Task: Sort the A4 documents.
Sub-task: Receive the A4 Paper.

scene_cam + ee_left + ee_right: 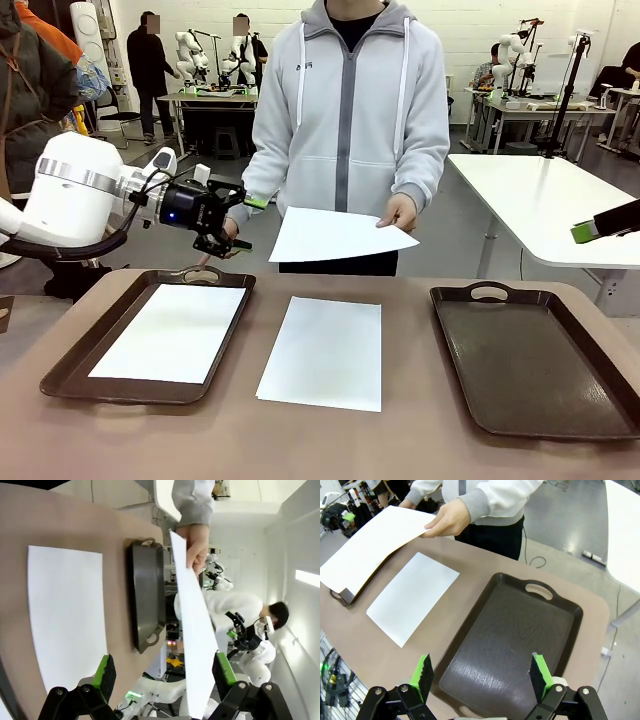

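Sheet (335,235) was held level in the person's hand (402,212), offered toward left gripper (248,222), jaws wide near its edge, likely for handover. First document (175,330) lay in left tray (70,365), second document (325,350) on table (420,440) between trays. Right gripper (480,677), wide, hovered over right tray (520,625).

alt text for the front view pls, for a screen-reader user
A person across the table holds out a white A4 sheet, with the open left gripper beside its left end. Below, a second sheet lies in the left tray, a third sheet lies bare mid-table, and the right tray holds none.
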Robot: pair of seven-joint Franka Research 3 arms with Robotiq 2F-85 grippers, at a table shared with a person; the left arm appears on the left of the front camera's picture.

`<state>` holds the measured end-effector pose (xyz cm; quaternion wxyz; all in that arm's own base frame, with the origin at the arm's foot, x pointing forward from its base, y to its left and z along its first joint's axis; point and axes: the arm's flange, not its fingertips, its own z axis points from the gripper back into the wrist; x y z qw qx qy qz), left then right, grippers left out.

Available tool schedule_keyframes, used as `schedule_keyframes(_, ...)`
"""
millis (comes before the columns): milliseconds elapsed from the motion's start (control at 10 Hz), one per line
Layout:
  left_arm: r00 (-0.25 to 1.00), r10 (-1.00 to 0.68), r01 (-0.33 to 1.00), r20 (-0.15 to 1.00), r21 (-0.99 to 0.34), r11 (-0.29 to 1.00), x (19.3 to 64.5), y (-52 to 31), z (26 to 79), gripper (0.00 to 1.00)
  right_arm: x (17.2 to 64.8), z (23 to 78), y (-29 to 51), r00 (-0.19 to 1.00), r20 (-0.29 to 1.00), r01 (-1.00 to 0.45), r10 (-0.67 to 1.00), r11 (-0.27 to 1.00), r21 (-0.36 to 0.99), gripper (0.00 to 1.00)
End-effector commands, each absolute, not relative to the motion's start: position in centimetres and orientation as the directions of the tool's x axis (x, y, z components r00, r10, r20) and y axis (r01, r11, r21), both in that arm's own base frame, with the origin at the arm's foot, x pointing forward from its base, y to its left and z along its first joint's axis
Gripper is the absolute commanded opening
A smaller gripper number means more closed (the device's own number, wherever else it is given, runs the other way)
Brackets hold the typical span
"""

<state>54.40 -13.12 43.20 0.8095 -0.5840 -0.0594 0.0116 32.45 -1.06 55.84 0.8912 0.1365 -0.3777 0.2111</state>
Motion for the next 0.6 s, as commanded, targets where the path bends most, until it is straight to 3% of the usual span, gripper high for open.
schedule_keyframes(0, 0.998, 0.057, 0.009, 0.023, -0.970, 0.245, 55.1, -14.9, 43.0, 1.00, 32.5, 55.7, -1.0, 0.624, 0.733, -0.489, 0.270, 0.867, 0.097, 1.00)
schedule_keyframes(300, 0.997, -0.027, -0.069, -0.075, -0.982, 0.177, 55.3, -17.9, 42.0, 1.00, 32.5, 55.7, -1.0, 0.624, 0.733, -0.489, 0.270, 0.867, 0.097, 1.00)
schedule_keyframes(500, 0.997, -0.027, -0.071, -0.076, -0.986, 0.151, 55.6, -19.1, 41.7, 1.00, 32.5, 55.7, -1.0, 0.624, 0.733, -0.489, 0.270, 0.867, 0.097, 1.00)
